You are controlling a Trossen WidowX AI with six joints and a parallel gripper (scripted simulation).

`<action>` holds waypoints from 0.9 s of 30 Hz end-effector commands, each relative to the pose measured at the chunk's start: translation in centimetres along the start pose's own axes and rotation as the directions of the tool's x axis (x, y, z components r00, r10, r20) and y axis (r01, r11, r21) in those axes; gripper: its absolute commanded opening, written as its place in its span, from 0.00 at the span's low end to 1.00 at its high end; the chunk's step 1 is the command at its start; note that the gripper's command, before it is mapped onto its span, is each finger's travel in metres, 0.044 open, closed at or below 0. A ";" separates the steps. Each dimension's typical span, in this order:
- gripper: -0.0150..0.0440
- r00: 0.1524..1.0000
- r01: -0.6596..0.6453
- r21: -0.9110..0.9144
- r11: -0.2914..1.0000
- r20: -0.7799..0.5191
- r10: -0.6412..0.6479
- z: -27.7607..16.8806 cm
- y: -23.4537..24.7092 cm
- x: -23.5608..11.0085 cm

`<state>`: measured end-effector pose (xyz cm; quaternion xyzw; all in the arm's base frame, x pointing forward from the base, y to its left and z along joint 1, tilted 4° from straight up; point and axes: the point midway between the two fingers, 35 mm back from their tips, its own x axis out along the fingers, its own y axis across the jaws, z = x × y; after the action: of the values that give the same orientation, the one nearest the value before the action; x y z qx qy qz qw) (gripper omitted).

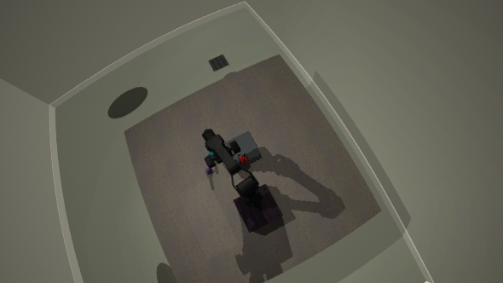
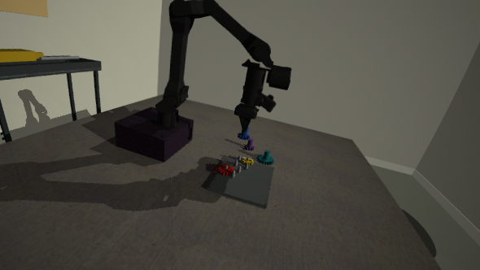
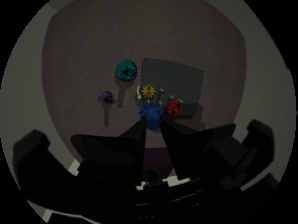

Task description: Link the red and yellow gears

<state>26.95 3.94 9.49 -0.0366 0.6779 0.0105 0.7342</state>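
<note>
My gripper [image 2: 245, 129] [image 3: 152, 119] is shut on the blue gear [image 2: 243, 136] [image 3: 151, 111] by its stem and holds it in the air, near the board's edge on the robot's side. The grey board [image 1: 247, 142] [image 2: 252, 187] [image 3: 172, 75] bears the red gear [image 1: 241, 158] [image 2: 224, 170] [image 3: 174, 107] and the yellow gear [image 2: 247, 161] [image 3: 148, 88]. Several short grey pegs stand bare between and beside them; the blue gear may hide some in the wrist view. A purple gear [image 1: 209, 170] [image 2: 250, 145] [image 3: 106, 97] and a larger teal gear [image 1: 211, 154] [image 2: 266, 158] [image 3: 126, 71] stand on the table.
The dark robot base block [image 1: 258, 208] [image 2: 154, 133] is on the robot's side of the board. The teal gear stands close beside the board's edge, and the purple gear stands farther off. The arm hides part of the board in the top view.
</note>
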 end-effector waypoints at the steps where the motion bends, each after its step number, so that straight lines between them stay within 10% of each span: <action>1: 0.25 1.000 -0.003 -0.005 1.000 -0.002 0.003 0.3 -0.7 0.5; 27: 0.25 1.000 0.003 -0.015 1.000 0.002 -0.003 1.3 -5.8 3.2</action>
<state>28.72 -1.29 6.97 -0.0427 0.6767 0.0113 0.7349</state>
